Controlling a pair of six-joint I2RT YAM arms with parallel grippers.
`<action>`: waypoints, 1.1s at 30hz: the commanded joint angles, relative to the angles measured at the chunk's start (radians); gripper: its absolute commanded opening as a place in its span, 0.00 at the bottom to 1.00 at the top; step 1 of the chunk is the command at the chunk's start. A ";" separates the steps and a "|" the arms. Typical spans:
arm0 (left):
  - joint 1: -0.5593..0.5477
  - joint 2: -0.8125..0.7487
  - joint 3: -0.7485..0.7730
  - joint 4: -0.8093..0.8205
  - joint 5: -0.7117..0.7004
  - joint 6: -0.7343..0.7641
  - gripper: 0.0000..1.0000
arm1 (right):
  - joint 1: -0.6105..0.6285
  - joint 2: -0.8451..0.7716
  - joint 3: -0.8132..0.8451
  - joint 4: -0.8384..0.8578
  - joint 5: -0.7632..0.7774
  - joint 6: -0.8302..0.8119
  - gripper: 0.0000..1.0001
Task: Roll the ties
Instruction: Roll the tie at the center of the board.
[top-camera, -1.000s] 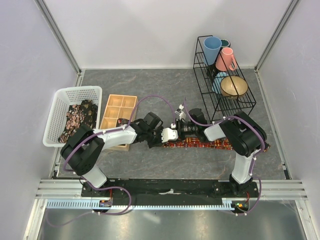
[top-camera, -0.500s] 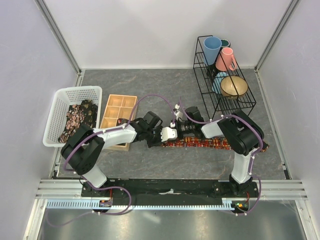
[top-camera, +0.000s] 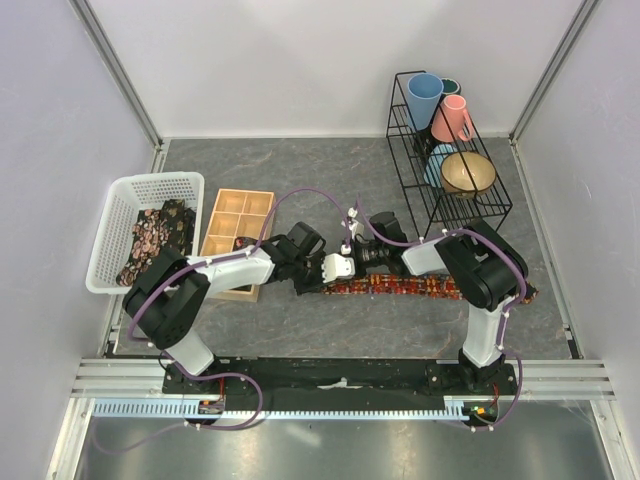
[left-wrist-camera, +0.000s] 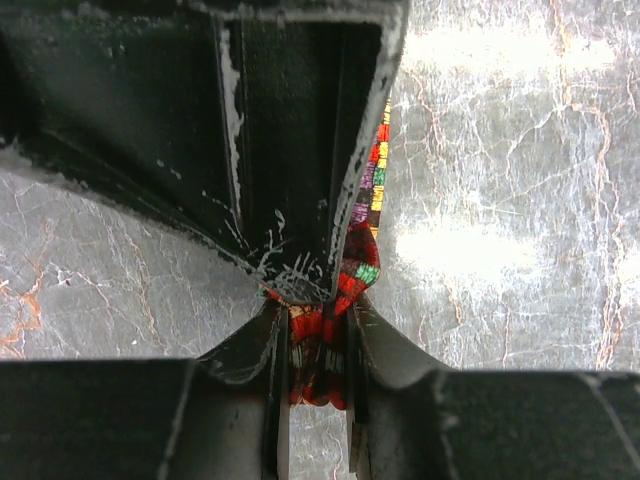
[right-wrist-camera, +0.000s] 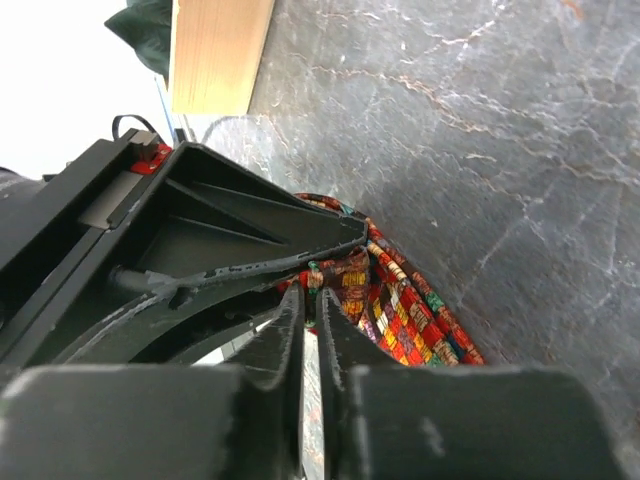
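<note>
Overhead view. Grey marbled table (top-camera: 330, 180) fills the middle of the frame.
- Upper right: black wire rack (top-camera: 400, 150) with a blue cup (top-camera: 423, 98), a pink cup (top-camera: 452, 118) and a tan bowl (top-camera: 467, 172).
- Left edge: white slatted basket (top-camera: 110, 215) holding dark floral ties (top-camera: 160, 235).
- Just right of the basket: a compartmented wooden tray (top-camera: 237, 215).
- Centre, slightly low: one tie (top-camera: 430, 288), red-orange print, lies flat in a straight band from mid-frame out to the right.
- Both arms meet over the tie's left end. From above the fingers are too small and too crowded to read.

Left wrist view.
- Left gripper (left-wrist-camera: 316, 335) is at the bottom of the frame, pinching a bunched fold of the tie between its two pads.
- The rest of the fabric runs up the frame as a thin strip.
- The other arm's dark finger housing fills the upper left, its tip down against the fold.

Right wrist view.
- Right gripper (right-wrist-camera: 310, 300) is low in the frame, its fingers drawn almost together with only a thin slit between them.
- Cannot tell whether any cloth is caught in the slit.
- The looped end of the tie sits just beyond and to the right of the tips.
- The left gripper's housing crosses the left side of the frame.
- A corner of the tray shows at the top left.
</note>
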 joint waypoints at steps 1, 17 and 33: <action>-0.007 0.031 0.015 -0.047 0.019 -0.028 0.19 | 0.009 0.022 0.019 -0.047 0.019 -0.074 0.00; 0.116 -0.119 -0.039 -0.047 0.201 0.050 0.75 | -0.002 0.037 0.052 -0.315 0.195 -0.320 0.00; 0.070 0.003 0.067 -0.062 0.148 0.060 0.50 | -0.010 0.062 0.055 -0.310 0.203 -0.304 0.00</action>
